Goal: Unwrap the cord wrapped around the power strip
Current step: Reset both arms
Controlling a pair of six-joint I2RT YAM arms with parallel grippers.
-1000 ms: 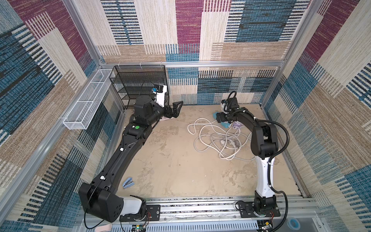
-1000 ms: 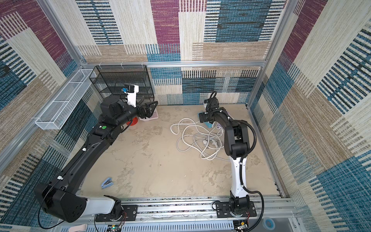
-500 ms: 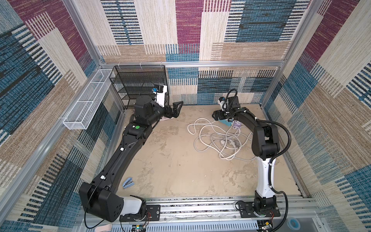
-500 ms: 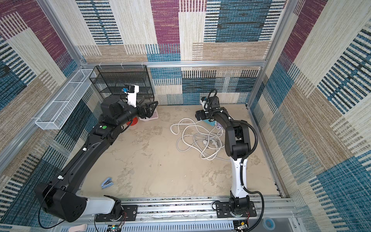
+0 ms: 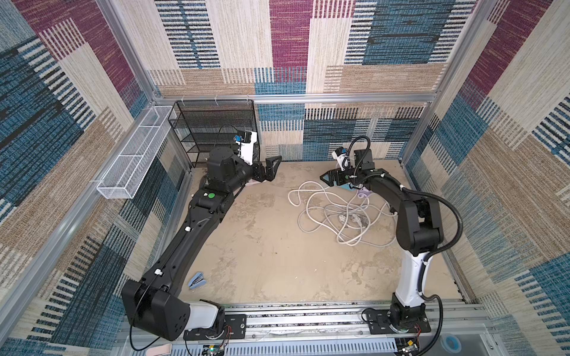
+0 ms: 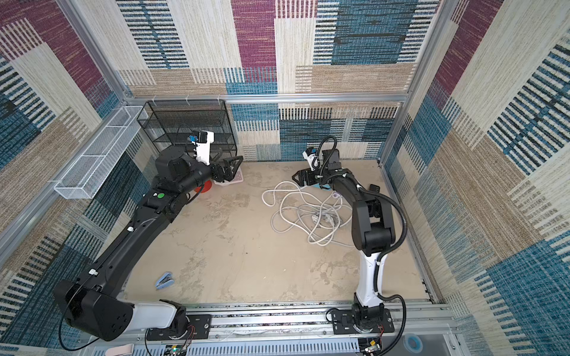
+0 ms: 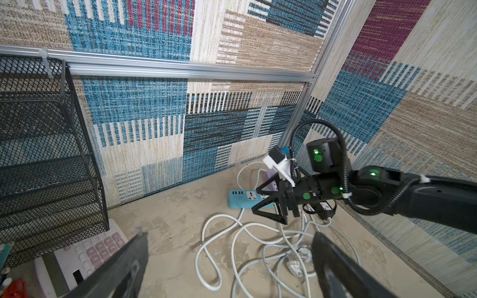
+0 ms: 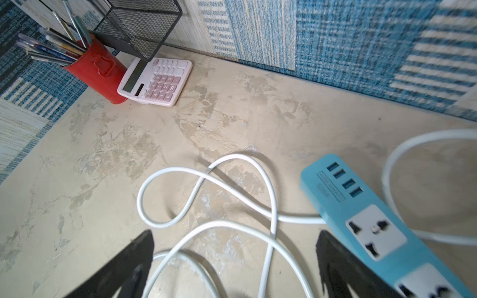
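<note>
Right end effector point(image 5: 326, 178), jaws spread and empty, has edged leftward over the cord point(image 8: 237, 156).

1. I see a black mesh rack point(image 5: 216, 129) standing in the far left corner of the table point(image 5: 271, 255).
2. A white wire basket point(image 5: 135, 154) hangs along the left wall, beside the rack.
3. A pink-keyed calculator point(image 8: 157, 81) lies at the rack's foot.
4. A red cup point(image 8: 95, 71) full of pens point(image 8: 51, 46) stands just beside the calculator.
5. A blue stapler point(image 5: 197, 280) lies near the front edge, well apart from the rest.
</note>
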